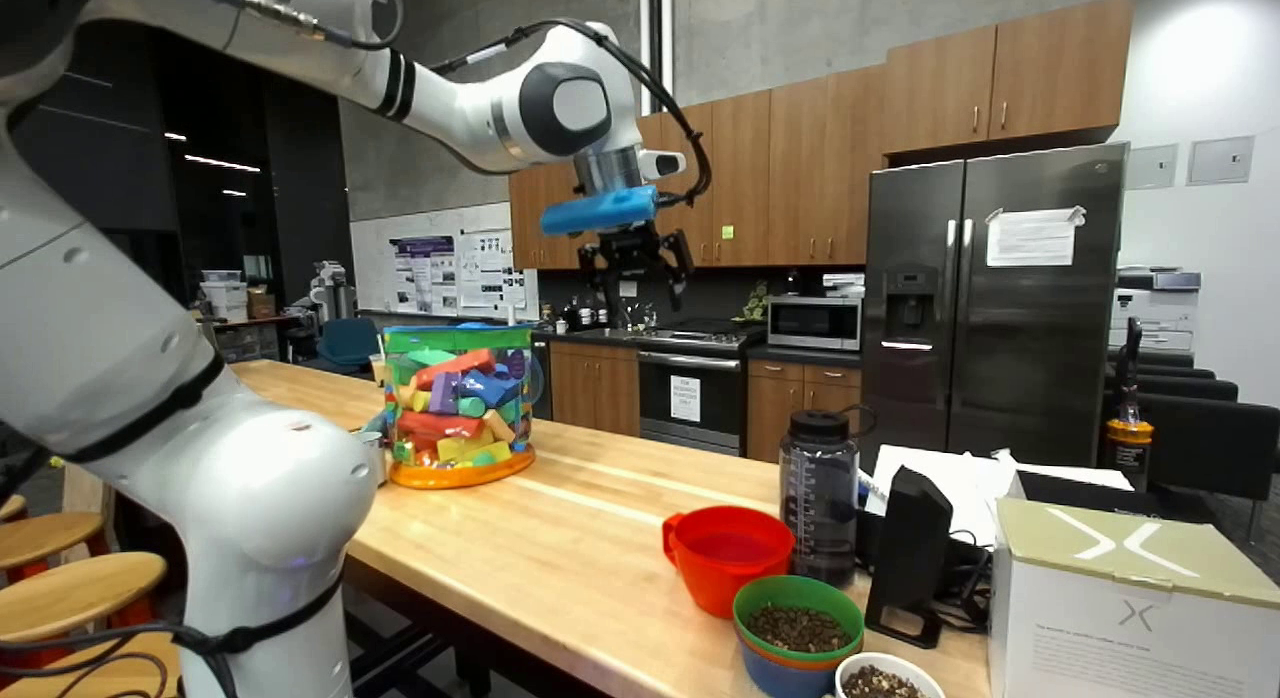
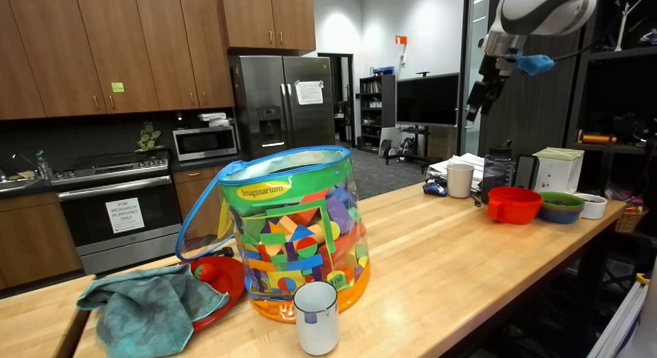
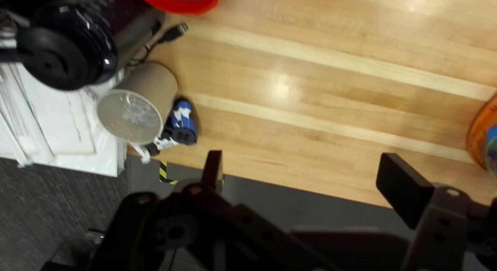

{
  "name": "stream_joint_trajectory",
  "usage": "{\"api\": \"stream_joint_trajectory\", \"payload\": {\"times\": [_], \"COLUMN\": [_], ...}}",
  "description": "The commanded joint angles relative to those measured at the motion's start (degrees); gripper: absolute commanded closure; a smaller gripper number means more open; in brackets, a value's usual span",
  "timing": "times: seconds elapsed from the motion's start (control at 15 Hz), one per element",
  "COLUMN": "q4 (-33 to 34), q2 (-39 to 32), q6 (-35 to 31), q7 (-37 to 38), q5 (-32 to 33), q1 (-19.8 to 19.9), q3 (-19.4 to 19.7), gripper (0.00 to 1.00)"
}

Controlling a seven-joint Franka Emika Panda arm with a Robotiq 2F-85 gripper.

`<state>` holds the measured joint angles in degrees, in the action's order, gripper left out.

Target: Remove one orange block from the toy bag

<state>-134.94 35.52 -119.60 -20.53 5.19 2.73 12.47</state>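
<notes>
The see-through toy bag [image 1: 462, 475] stands upright on the wooden table, filled with multicoloured blocks. In an exterior view its green band [image 2: 310, 177] and open blue-edged top show, with the lid hanging down at one side. Orange-red blocks show through the plastic, one near the top of the pile [image 1: 468, 366] and one lower down [image 1: 440, 424]. In the wrist view only the bag's orange base [image 3: 478, 131] shows, at the right edge. My gripper [image 1: 645, 293] is in the air, higher than the bag and apart from it. Its fingers [image 3: 301, 178] are wide apart with nothing between them.
A red bowl [image 1: 728, 548], stacked small bowls [image 2: 560, 206], a dark bottle [image 1: 820, 498], a beige cup [image 2: 460, 180] and a white box [image 2: 558, 171] stand at one table end. Beside the bag are a white mug [image 2: 316, 322], a red plate [image 2: 231, 276] and a teal cloth [image 2: 149, 306].
</notes>
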Motion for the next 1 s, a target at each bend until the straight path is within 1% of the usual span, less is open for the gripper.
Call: {"api": "stream_joint_trajectory", "payload": {"times": [0.0,0.2,0.4,0.67,0.93], "q4": [14.0,21.9,26.6,29.1,30.6], "q2": [-6.9,-10.1,-12.3,-14.7,-17.0], "q6": [6.2,9.1,11.0,12.2,13.0], "q7": [-6.2,-10.3,-13.7,-16.4,-18.6], "q5": [-6.7,-12.6,-18.5,-26.8,-33.0], "q1": [-5.4,-8.4,-10.8,-13.2,-14.8], "q3": [1.5,1.2,0.5,-1.5,-4.9], "gripper": [0.00,0.00,0.00,0.00,0.00]}}
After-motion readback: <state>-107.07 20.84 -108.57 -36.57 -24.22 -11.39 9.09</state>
